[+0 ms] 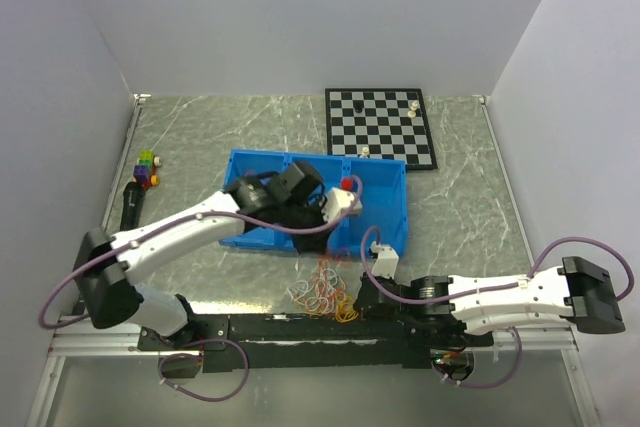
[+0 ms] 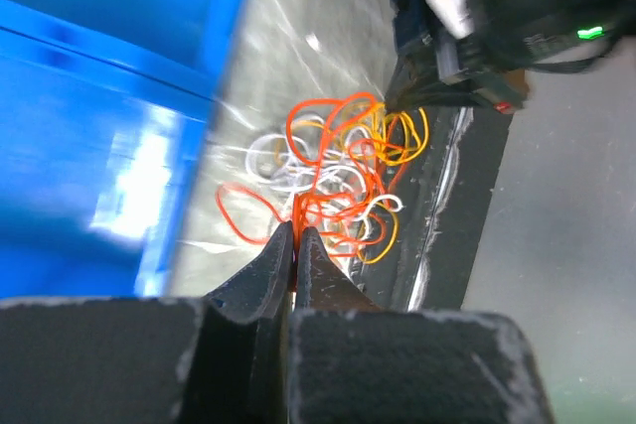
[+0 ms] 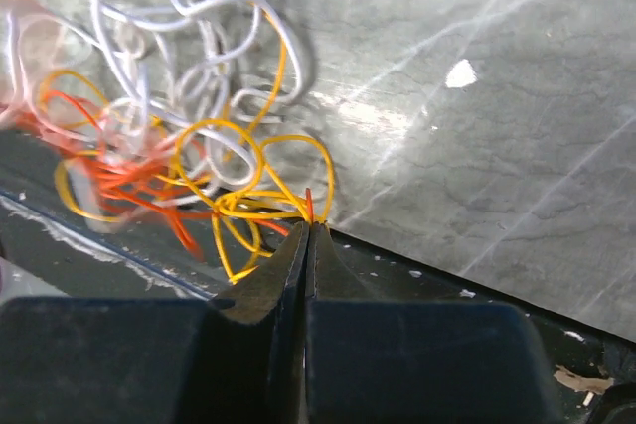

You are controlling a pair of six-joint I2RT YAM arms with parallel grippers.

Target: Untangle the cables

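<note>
The cables are a small clump of orange, yellow and white loops on the table just in front of the blue bin, by the black rail. In the left wrist view my left gripper is shut on orange strands at the clump's near edge. From above, it reaches down over the bin's front wall. My right gripper is shut on yellow loops, with an orange end beside them, at the rim of the clump. It comes in low from the right.
A chessboard with a few pieces lies behind the bin. Small coloured blocks sit at the far left. A red part is on my left wrist. The black rail runs along the near edge, right under the clump.
</note>
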